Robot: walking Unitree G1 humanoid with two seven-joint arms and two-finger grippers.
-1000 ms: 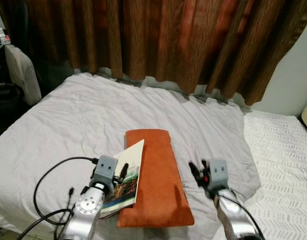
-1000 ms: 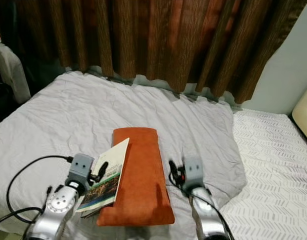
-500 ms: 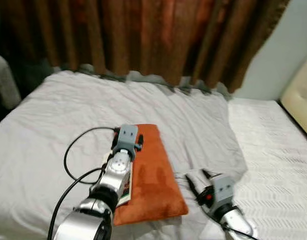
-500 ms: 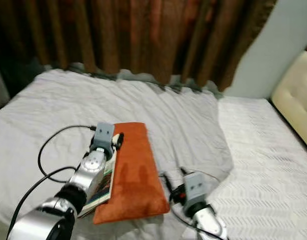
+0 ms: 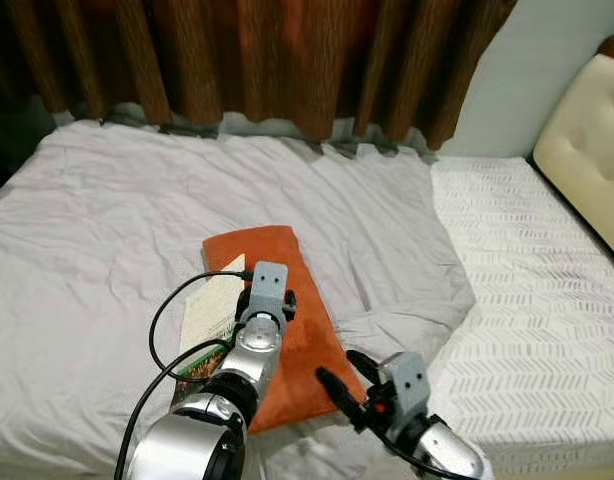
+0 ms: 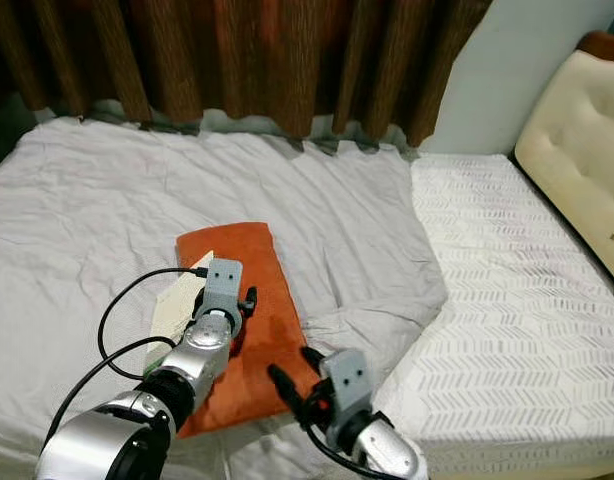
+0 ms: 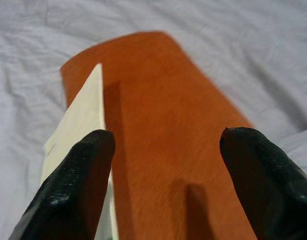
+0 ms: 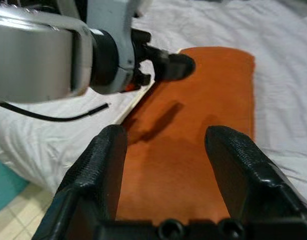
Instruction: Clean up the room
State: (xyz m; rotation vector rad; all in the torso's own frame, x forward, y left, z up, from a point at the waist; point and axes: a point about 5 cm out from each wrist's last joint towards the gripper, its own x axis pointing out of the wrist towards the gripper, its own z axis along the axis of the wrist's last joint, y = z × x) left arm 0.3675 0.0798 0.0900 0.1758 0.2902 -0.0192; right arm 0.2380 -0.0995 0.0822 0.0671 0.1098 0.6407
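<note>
An orange cushion point(image 5: 279, 335) lies on the grey bedsheet point(image 5: 107, 220). A book point(image 5: 209, 318) rests against its left edge, pale cover up. My left gripper point(image 5: 272, 288) reaches out low over the cushion and is open; in the left wrist view its fingers point(image 7: 76, 185) straddle the cushion point(image 7: 163, 115) with the book's edge point(image 7: 81, 122) by one finger. My right gripper point(image 5: 337, 366) hovers open at the cushion's near right corner, pointing left. In the right wrist view the cushion point(image 8: 193, 100) lies between its fingers point(image 8: 106, 160), with the left arm point(image 8: 53, 55) beyond.
Brown curtains point(image 5: 287, 50) hang behind the bed. A bare white patterned mattress point(image 5: 527, 270) lies to the right, ending at a beige headboard point(image 5: 587, 140). A black cable point(image 5: 172, 325) loops from the left arm over the sheet. Tiled floor point(image 8: 23, 220) borders the bed's near edge.
The camera has swung right, bringing the headboard into view. My left arm has stretched forward over the cushion. My right gripper has drawn nearer and turned toward the cushion's near corner.
</note>
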